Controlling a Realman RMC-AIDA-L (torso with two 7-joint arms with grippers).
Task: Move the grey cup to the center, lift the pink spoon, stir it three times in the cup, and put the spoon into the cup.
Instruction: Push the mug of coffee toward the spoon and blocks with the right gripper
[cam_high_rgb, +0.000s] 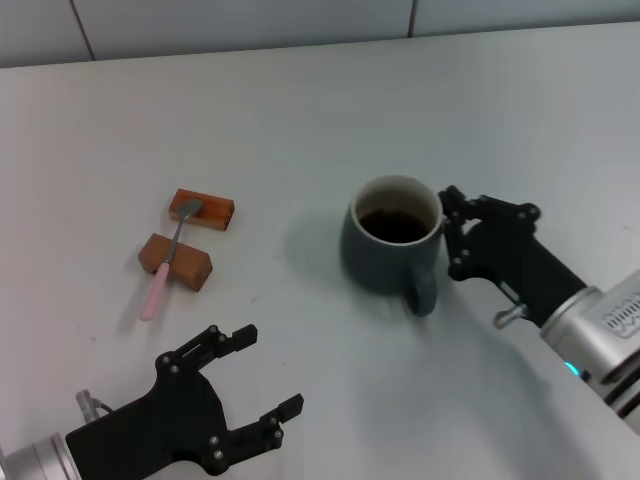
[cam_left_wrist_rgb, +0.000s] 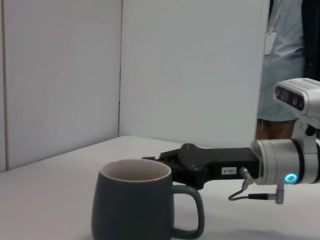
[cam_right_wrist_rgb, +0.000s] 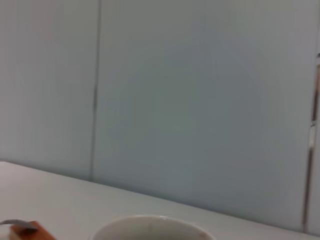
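Note:
The grey cup (cam_high_rgb: 388, 248) stands right of the table's middle, with dark liquid inside and its handle toward me. My right gripper (cam_high_rgb: 449, 230) is nearly closed, its fingertips on the cup's right side near the rim. The pink spoon (cam_high_rgb: 157, 287) lies at the left across two wooden blocks, with its bowl on the far one. My left gripper (cam_high_rgb: 268, 372) is open and empty near the front edge, below the spoon. The left wrist view shows the cup (cam_left_wrist_rgb: 131, 206) with the right gripper (cam_left_wrist_rgb: 165, 159) behind it. The right wrist view shows the cup's rim (cam_right_wrist_rgb: 150, 224) and the spoon's bowl (cam_right_wrist_rgb: 14, 223).
Two brown wooden blocks (cam_high_rgb: 203, 210) (cam_high_rgb: 176, 262) carry the spoon. White tabletop (cam_high_rgb: 300, 120) stretches around them to a tiled wall at the back. A person (cam_left_wrist_rgb: 282, 75) stands behind the table in the left wrist view.

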